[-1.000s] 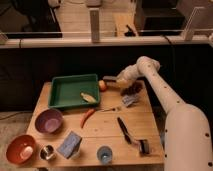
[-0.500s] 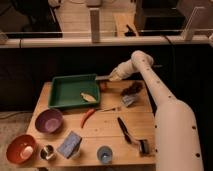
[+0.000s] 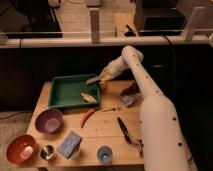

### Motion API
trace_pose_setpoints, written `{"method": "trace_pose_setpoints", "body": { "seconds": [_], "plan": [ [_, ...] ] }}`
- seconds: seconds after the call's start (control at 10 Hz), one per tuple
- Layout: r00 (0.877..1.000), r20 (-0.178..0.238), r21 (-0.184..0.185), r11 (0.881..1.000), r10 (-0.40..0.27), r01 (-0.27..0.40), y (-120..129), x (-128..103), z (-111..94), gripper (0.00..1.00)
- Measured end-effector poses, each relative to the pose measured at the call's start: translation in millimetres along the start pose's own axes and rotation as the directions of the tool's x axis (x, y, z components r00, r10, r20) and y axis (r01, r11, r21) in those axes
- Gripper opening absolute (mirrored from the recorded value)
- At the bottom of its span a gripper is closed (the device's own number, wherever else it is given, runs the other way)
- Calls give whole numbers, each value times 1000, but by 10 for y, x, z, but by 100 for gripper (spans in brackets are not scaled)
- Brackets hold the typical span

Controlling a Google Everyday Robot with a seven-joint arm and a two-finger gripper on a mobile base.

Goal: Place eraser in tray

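From the one camera view I see the gripper [image 3: 101, 78] at the end of the white arm [image 3: 150, 107], reaching across from the right and hovering over the right rim of the tray [image 3: 62, 90]. It is clamped on the eraser [image 3: 93, 79], a flat light grey block that sticks out to the left from the fingers and hangs above the tray's far right corner, not touching the floor of it.

The tray is green and sits at the back left of the wooden table [image 3: 102, 131]. Inside it, near the right side, lies one pale yellowish item [image 3: 88, 97]; I cannot tell what it is. The rest of its floor shows bare green.

In front of the tray stands a purple bowl [image 3: 48, 120]; I can make out nothing in it. Further front left is an orange bowl [image 3: 21, 148] with something small and pale inside. Beside that is a small metal cup [image 3: 47, 152], then a blue-grey block [image 3: 69, 144], then a blue cup [image 3: 104, 154]. A red chili pepper [image 3: 86, 117] lies just in front of the tray, and a black-handled brush [image 3: 124, 129] lies near the arm.
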Motion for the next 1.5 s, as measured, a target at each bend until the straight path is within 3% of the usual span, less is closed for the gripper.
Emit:
{"method": "trace_pose_setpoints", "body": {
  "seconds": [0.3,0.6,1.0,1.2,1.5],
  "plan": [
    [997,50,-50,997,-53,55,17,-125,124,10],
    [995,71,-61,996,-66,70,24,-155,187,39],
    [995,79,-48,996,-67,70,35,-172,262,76],
    [994,86,-52,996,-67,71,59,-181,299,80],
    [993,86,-119,989,-83,93,121,-188,373,80]
  ]
}}
